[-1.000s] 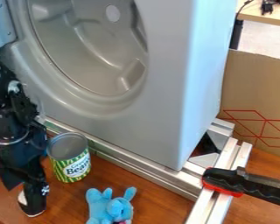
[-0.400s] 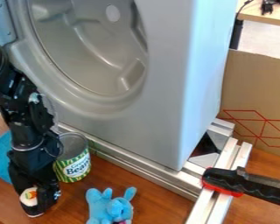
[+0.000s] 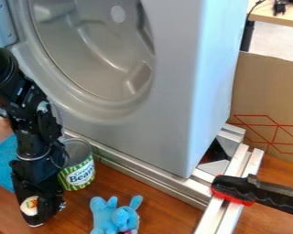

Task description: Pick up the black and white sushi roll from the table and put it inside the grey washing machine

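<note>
Tool [image 3: 39, 211] nearer can [image 3: 79, 175] (white object [image 3: 29, 206] inside)

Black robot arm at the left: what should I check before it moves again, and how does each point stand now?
1. White piece at the hand: ok, it shows there.
2. Firm grip on it: cannot tell.
3. Bean can upright: ok.
4. Gap between arm and can: cannot tell; the arm partly hides the can.
5. Blue stuffed toy apart from the hand: ok, wood shows between them.
6. Black-and-red tool away from the hand: ok, it's far to the right.
</note>
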### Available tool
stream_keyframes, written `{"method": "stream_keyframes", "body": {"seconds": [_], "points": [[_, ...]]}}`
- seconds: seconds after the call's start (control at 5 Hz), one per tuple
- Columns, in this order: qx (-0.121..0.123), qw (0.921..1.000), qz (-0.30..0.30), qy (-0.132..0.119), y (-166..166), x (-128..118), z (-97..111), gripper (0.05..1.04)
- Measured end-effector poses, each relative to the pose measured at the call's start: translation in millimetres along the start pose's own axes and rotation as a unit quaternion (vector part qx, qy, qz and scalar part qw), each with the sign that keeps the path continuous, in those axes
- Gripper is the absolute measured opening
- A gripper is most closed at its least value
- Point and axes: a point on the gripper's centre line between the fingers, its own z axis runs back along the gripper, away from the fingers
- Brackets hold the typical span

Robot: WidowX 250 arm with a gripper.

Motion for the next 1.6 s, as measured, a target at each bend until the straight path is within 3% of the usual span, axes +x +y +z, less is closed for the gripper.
{"method": "stream_keyframes", "body": {"seconds": [0.4,0.6,1.0,1.2,1.4,1.6], "points": [[-0.021,0.9981,-0.029,-0.051,-6,6,43,0.606],[-0.021,0.9923,-0.038,-0.116,-4,21,86,0.606],[-0.023,0.9777,0.003,-0.209,-2,79,116,0.605],[-0.022,0.9702,0.042,-0.238,11,108,126,0.605],[-0.059,0.9664,0.059,-0.243,17,140,139,0.605],[-0.064,0.9622,0.084,-0.251,32,153,153,0.605]]}}
